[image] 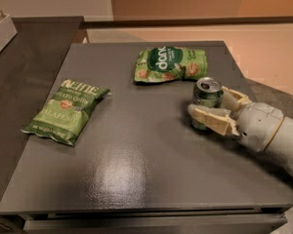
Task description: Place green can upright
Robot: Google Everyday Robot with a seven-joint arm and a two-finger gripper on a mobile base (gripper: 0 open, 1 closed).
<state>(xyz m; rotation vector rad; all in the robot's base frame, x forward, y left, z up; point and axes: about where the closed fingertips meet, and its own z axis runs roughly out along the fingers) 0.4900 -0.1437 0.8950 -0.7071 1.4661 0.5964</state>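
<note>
The green can (208, 94) stands upright on the dark grey table (136, 169), right of centre, with its silver top and pull-tab facing up. My gripper (209, 100) reaches in from the right and straddles the can. One pale finger (211, 119) crosses the can's lower front and the other (236, 98) lies along its far right side. The fingers are open around the can.
A green Kettle jalapeño chip bag (66, 110) lies flat at the left. Another green chip bag (170, 64) lies at the back, just behind the can. A lower grey counter (19, 72) adjoins the table's left side. The table's right edge runs under my arm.
</note>
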